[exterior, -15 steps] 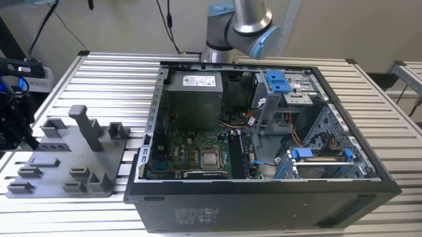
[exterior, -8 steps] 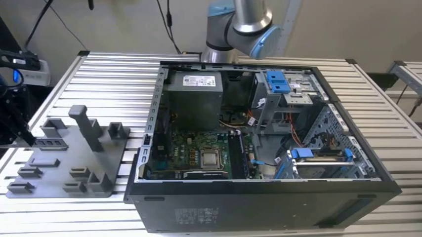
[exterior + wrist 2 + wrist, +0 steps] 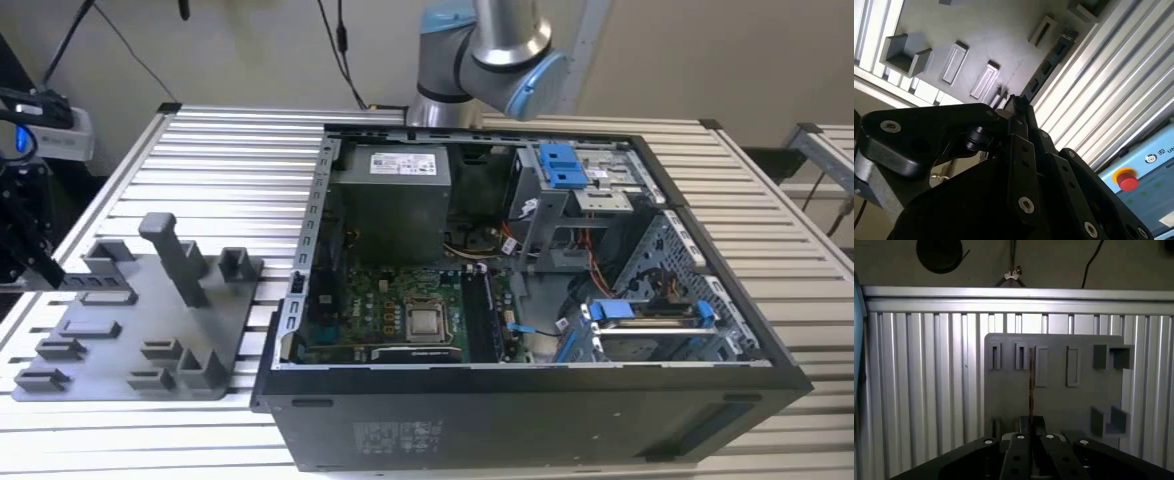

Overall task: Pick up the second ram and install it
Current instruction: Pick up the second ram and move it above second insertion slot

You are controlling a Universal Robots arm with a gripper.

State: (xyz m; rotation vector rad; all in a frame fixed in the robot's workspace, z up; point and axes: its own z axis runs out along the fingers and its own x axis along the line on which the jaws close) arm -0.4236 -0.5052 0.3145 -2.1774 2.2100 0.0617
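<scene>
On the exterior view's left, a grey tray of blocks and posts lies on the slatted table. To its right sits the open computer case, with the motherboard facing up. In both wrist views the gripper pinches 1 end of the ram, a thin dark stick seen against the tray's row of slots. Whether it touches the tray I cannot tell.

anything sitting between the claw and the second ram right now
Nothing visible does. In the first wrist view the second ram already sits edge-on between the fingertips of the claw, above the grey fixture tray. The second wrist view shows the same grip.
</scene>
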